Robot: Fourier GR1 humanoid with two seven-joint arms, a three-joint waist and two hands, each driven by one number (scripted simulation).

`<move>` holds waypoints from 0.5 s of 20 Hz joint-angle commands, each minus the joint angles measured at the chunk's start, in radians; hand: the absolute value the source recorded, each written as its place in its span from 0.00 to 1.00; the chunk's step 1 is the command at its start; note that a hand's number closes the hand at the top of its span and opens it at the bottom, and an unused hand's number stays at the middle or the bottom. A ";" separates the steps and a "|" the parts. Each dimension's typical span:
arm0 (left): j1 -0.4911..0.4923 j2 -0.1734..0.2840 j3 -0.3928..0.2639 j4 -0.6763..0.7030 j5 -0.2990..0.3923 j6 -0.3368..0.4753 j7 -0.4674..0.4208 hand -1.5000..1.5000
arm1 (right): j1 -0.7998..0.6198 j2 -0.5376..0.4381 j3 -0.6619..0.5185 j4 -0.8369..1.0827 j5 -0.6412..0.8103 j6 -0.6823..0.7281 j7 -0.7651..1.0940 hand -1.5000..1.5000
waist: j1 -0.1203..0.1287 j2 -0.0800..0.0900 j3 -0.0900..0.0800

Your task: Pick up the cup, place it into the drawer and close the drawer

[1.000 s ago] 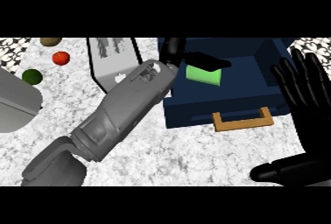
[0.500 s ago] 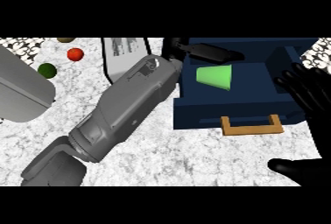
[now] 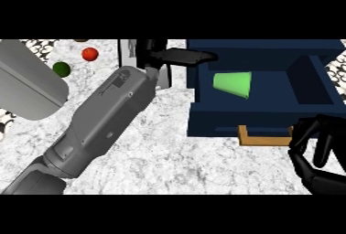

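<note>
The speckled white counter fills most of the head view. On its right side stands the dark blue drawer, pulled open toward the lower edge, with a brown handle on its front face. At the far left a large grey slab-like object lies on the counter, partly cut by the edge.

The left forearm, grey and broad, runs diagonally from the lower left up toward the drawer's left rear corner. The left hand sits at its end, by the drawer's upper left rim, with a finger stretched straight out to the right and nothing held in it.

The right hand shows at the lower right, just beside the handle's right end, its fingers curled inward; they appear to close on nothing.

The green cup lies on its side inside the drawer, in the left part, below and to the right of the left hand and apart from its fingers.

A red ball and a dark green ball rest near the upper left.
</note>
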 commanded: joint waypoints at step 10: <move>0.510 0.315 0.062 -0.544 0.045 -0.060 0.124 0.00 | 0.060 -0.038 0.056 0.099 0.245 0.043 -0.074 1.00 | 0.014 0.002 0.000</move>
